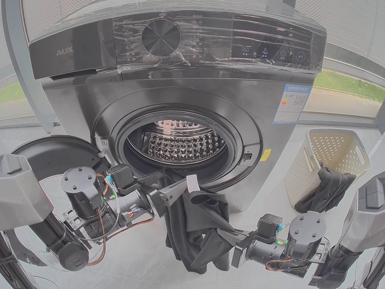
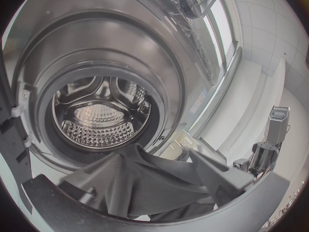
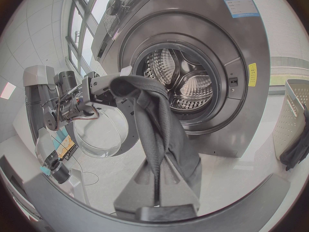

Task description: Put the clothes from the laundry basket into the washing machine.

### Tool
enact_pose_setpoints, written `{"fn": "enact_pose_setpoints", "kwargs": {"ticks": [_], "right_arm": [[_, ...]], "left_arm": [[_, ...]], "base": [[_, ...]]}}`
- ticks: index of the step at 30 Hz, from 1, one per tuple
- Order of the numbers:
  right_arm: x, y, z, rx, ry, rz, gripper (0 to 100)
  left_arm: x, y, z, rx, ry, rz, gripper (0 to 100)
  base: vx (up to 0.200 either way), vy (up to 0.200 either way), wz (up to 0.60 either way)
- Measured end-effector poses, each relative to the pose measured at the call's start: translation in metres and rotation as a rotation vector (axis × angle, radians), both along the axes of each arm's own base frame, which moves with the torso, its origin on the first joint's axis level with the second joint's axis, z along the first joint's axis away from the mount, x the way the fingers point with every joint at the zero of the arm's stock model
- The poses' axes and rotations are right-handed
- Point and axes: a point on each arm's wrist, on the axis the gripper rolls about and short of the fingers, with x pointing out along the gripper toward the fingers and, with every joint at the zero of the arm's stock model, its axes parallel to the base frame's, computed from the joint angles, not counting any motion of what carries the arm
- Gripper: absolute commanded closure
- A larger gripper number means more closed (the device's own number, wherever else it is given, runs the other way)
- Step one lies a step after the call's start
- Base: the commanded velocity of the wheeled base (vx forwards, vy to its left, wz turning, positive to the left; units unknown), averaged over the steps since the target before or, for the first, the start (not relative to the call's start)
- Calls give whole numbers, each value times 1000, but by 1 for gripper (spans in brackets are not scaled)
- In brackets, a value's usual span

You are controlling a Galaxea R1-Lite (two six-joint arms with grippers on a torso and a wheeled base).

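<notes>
A dark garment (image 1: 192,221) hangs in front of the washing machine (image 1: 180,89), just below its open drum (image 1: 180,143). My left gripper (image 1: 172,186) is at the lower lip of the opening. Its fingers (image 2: 222,178) stand open, with the garment's top (image 2: 151,184) draped across them. My right gripper (image 1: 222,235) is lower and nearer, shut on the garment's lower folds (image 3: 161,126). The drum (image 2: 99,113) looks empty. The laundry basket (image 1: 341,149) stands on the floor to the right, with another dark garment (image 1: 327,191) hanging over its rim.
The machine's round door (image 1: 52,157) is swung open to the left, behind my left arm. Bare tiled floor (image 1: 132,257) lies in front of the machine. The basket (image 3: 294,110) is beside the machine's right corner.
</notes>
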Motion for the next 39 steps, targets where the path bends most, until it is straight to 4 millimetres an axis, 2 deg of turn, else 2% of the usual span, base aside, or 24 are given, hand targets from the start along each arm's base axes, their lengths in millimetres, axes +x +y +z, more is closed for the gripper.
{"fn": "enact_pose_setpoints", "kwargs": {"ticks": [7, 16, 24, 32, 39], "right_arm": [[-4, -9, 6, -8, -13, -5, 100], [-4, -10, 10, 7, -27, -8, 100], [7, -3, 18, 46, -64, -56, 100], [27, 13, 26, 101, -108, -87, 100], [38, 20, 29, 129, -129, -100, 100]], "left_arm": [[-4, 9, -11, 35, 44, 33, 0], [-6, 12, -17, 56, 69, 38, 0], [-24, 11, -22, 85, 97, -34, 0], [-49, 7, -26, 159, 71, -208, 0], [-49, 2, -35, 235, 34, -232, 0]], "base": [[0, 0, 0], [0, 0, 0], [0, 0, 0], [0, 0, 0], [0, 0, 0]]}}
